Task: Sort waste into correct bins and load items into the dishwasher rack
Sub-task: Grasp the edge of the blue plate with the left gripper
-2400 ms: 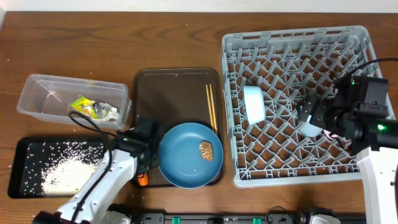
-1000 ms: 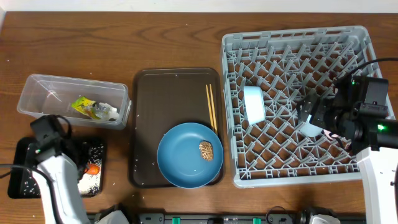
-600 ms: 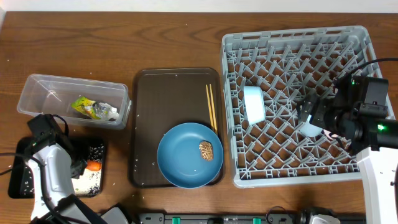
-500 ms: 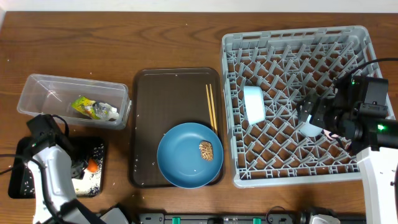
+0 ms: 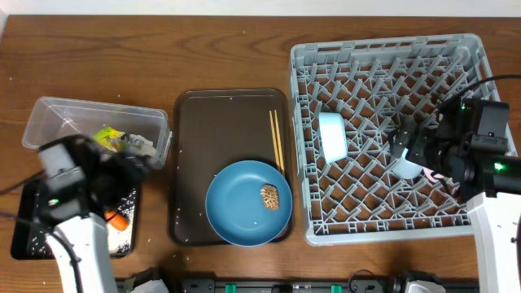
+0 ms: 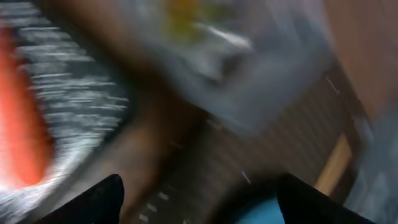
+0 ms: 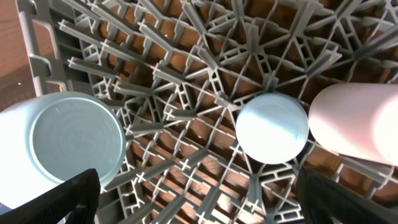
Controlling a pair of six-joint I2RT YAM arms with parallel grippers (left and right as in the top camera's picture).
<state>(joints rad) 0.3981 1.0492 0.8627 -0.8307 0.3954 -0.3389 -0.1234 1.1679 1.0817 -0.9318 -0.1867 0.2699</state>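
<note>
Two arms stand over the desk (image 5: 244,57). From overhead, the left arm (image 5: 73,191) is a dark blur across the near edge of the tub (image 5: 57,122) and the black tray (image 5: 24,240). The wrapper (image 5: 114,139) lies in the tub, and the carrot (image 5: 116,220) lies in the black tray just beside the arm. On the brown tray (image 5: 220,122) the chopsticks (image 5: 277,140) lie lengthwise. The plate (image 5: 244,213) sits at the near end with the lump (image 5: 270,196) on it. The right arm (image 5: 480,142) leans in from the rack's (image 5: 383,57) right side, with the right pincer (image 5: 409,151) above the blue cup (image 5: 404,170). The bowl (image 5: 332,136) stands on edge among the pegs.

The left wrist view is heavily blurred. The left pincer (image 6: 205,202) is spread wide with nothing between its fingers (image 6: 106,199). The carrot shows as an orange streak at the left among smeared rice (image 6: 68,106). The tub is above, and a sliver of plate is below.

In the right wrist view the right pincer is released and gaping. Its fingers sit at the lower corners, touching nothing and held above the rack. The bowl is at the left. The blue cup, mouth down, is in the middle, and the pink cup (image 7: 357,121) lies just beside it at the right.
</note>
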